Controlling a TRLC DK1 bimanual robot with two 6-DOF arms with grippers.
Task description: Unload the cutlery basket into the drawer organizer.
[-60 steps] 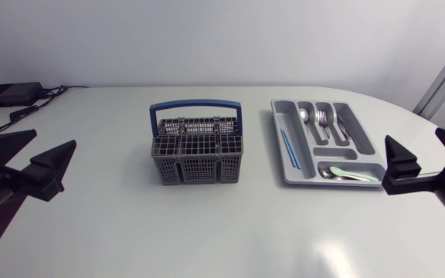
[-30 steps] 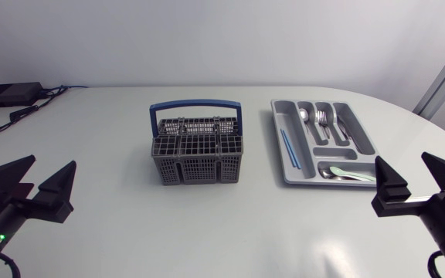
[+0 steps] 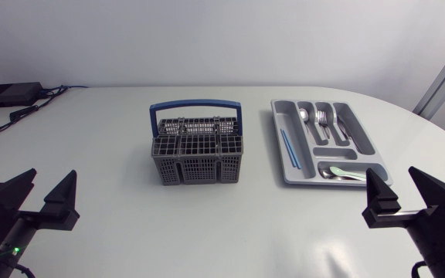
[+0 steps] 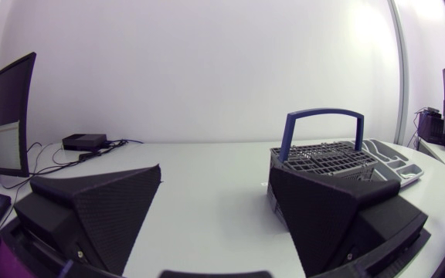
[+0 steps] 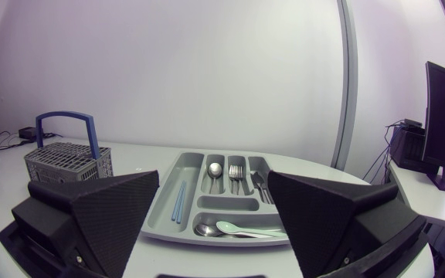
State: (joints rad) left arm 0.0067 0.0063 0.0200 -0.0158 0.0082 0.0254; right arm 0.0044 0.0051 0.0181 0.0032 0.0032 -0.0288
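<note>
Lower left of the head view: left gripper (image 3: 37, 199), fingers spread wide, empty. Lower right: right gripper (image 3: 409, 202), also wide and empty. The cutlery basket (image 3: 198, 150) stands at centre, with the drawer organizer (image 3: 287, 117) to its right, already holding cutlery (image 3: 321, 118). Risk: wide fingers reaching in may snag the blue handle (image 3: 195, 106) and tip the basket.

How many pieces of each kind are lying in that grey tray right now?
Spoons: 3
Forks: 1
Blue sticks: 2
Dark piece beside the fork, kind unclear: 1
Total: 7
</note>
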